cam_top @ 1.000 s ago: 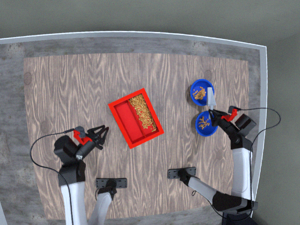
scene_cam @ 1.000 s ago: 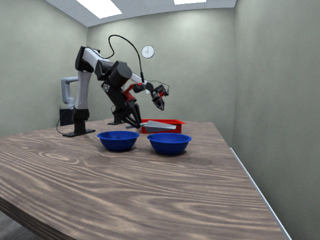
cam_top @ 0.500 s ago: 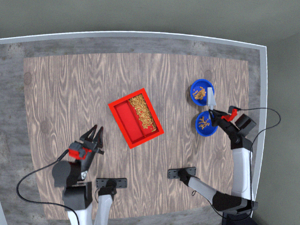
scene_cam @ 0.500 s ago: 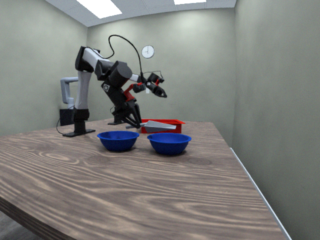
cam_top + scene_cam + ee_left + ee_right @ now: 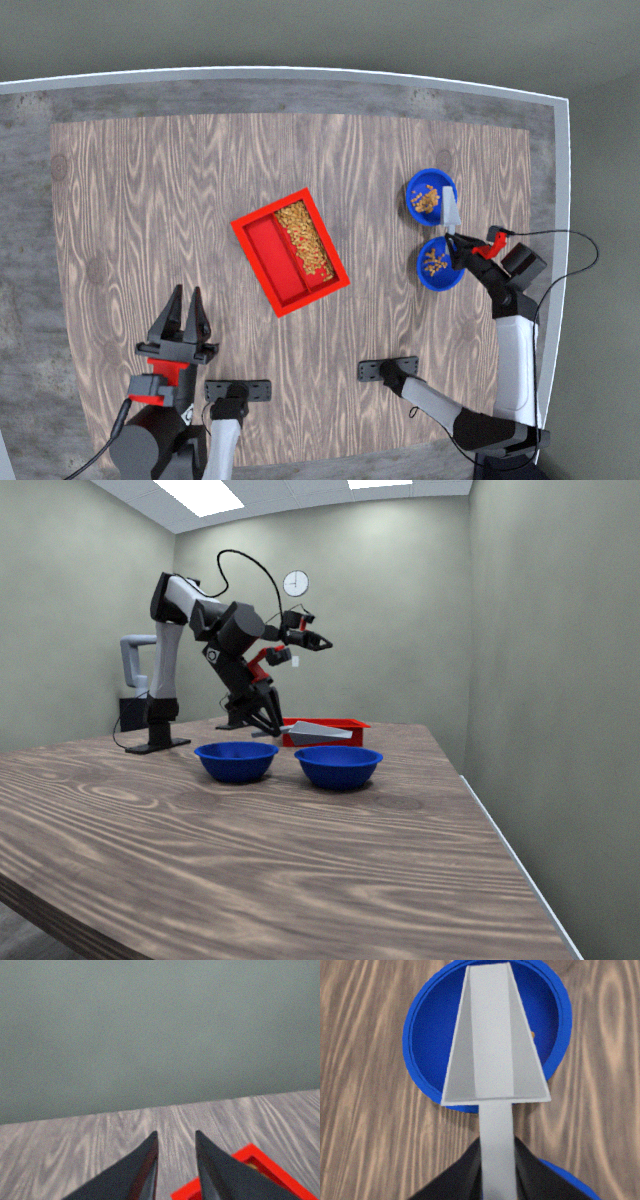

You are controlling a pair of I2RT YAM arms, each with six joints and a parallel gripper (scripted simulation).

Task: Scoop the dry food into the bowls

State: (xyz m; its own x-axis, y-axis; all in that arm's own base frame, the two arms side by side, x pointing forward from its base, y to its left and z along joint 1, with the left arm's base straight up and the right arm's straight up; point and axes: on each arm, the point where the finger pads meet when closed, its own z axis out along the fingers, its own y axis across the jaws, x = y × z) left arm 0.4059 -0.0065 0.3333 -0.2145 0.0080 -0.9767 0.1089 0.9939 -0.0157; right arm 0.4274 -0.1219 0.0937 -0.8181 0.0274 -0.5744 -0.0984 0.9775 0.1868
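Wood-grained desk (image 5: 361,155) (image 5: 310,883) (image 5: 100,1140) (image 5: 600,1110); nearest, the left-hand bowl (image 5: 419,266) (image 5: 236,766) (image 5: 565,1175) and right-hand bowl (image 5: 409,206) (image 5: 338,771) (image 5: 410,1045) each seem sufficiently filled. Right fingers (image 5: 452,245) (image 5: 276,732) grip the empty scoop (image 5: 450,209) (image 5: 315,733) (image 5: 492,1035), yet to be laid down. Farther, the box (image 5: 323,227) (image 5: 325,743) (image 5: 187,1190) lies flat; left fingers (image 5: 188,289) (image 5: 329,645), narrowly apart, hold nothing

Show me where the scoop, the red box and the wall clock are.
Scoop (image 5: 450,209) (image 5: 315,732) (image 5: 492,1045): top, exterior, right wrist; on its blade.
Red box (image 5: 266,258) (image 5: 323,743) (image 5: 280,1175): top, compartment floor; exterior, side; left wrist, rim.
Wall clock (image 5: 295,583): exterior; on its face.
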